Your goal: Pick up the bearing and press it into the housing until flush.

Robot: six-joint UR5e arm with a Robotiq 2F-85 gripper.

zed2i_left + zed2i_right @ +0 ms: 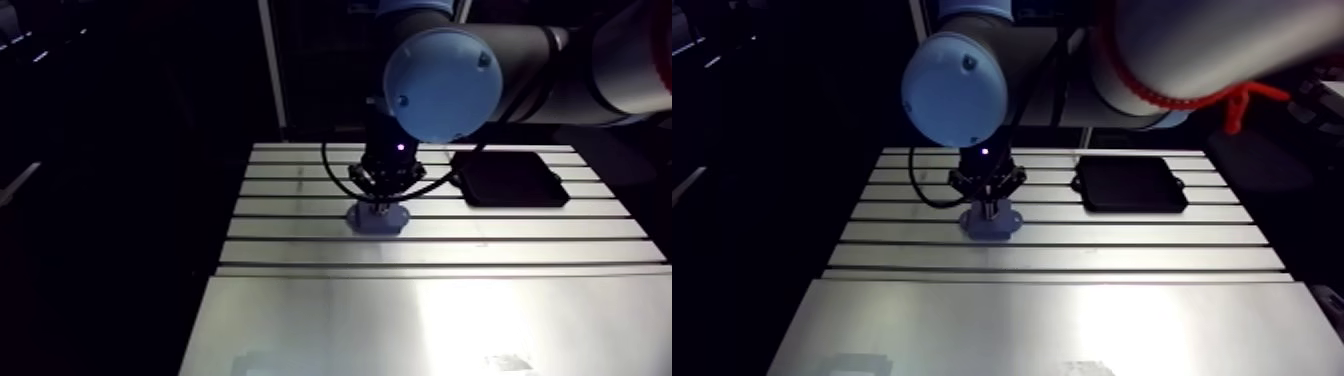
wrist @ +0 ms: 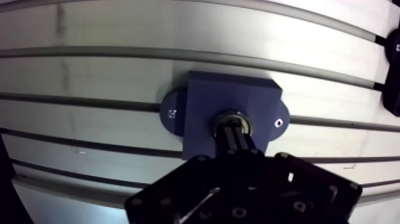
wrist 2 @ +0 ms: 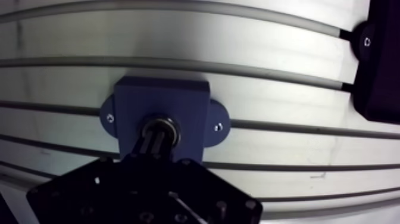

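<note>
Since the bearing (image 2: 233,113) already sits in the bore of the housing (image 2: 232,92), with its metal ring showing around the fingertips, the risky part looks like the press itself. Gripper (image 2: 234,132) comes straight down over the blue block, fingers (image 2: 238,143) pulled together with nothing clamped between them, and the tips rest on the middle of the bearing rather than around it. Housing lies on the table (image 2: 119,36) across a slot, with an ear (image 2: 280,119) sticking out on each side. A black tray (image 1: 510,178) lies well apart off to one side, so nothing is in the way. Can't tell from either view whether the ring is flush or a touch proud, since the fingers hide part of it. What could go wrong, imo: the tips only cover the centre, so if the push lands off-axis the bearing could cock in the bore and jam, and more force would just wedge it harder. Loading the inner part instead of the outer ring isn't kind to a bearing either. Those closed tips are narrow, so they could slip into the bearing's hole and stop pushing anything. It's also unclear whether the ears are bolted down, so the block could skate along the table under a crooked load.
</note>
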